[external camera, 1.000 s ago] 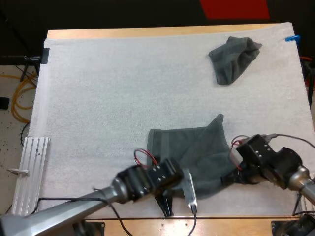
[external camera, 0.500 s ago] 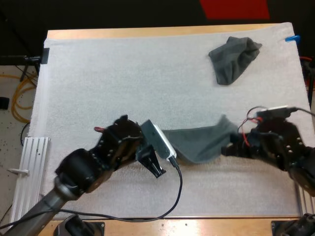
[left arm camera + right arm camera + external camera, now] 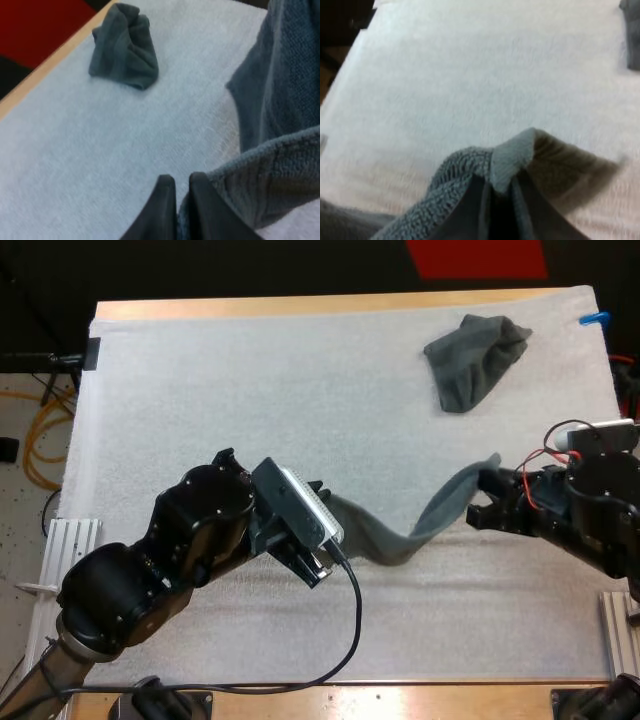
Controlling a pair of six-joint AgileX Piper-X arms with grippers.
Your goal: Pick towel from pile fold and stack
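Observation:
A dark grey-green towel (image 3: pixel 420 525) hangs between my two grippers above the middle of the mat, sagging in between. My left gripper (image 3: pixel 325 498) is shut on the towel's left corner (image 3: pixel 240 185); its black fingers (image 3: pixel 162 200) pinch the cloth. My right gripper (image 3: pixel 488 498) is shut on the towel's right corner (image 3: pixel 512 155), which folds over its fingers (image 3: pixel 472 210). A second, crumpled towel (image 3: pixel 474 360) lies at the far right of the mat, also seen as the crumpled towel (image 3: pixel 125 47) near the table's far edge.
The white mat (image 3: pixel 250 390) covers the wooden table (image 3: pixel 300 305). A metal rail (image 3: pixel 55 580) lies along the table's left side. Cables (image 3: pixel 40 430) trail on the floor at the left.
Both grippers have lifted the towel off the mat and moved away from the near edge, spreading apart. The towel went from lying flat to hanging slack between them.

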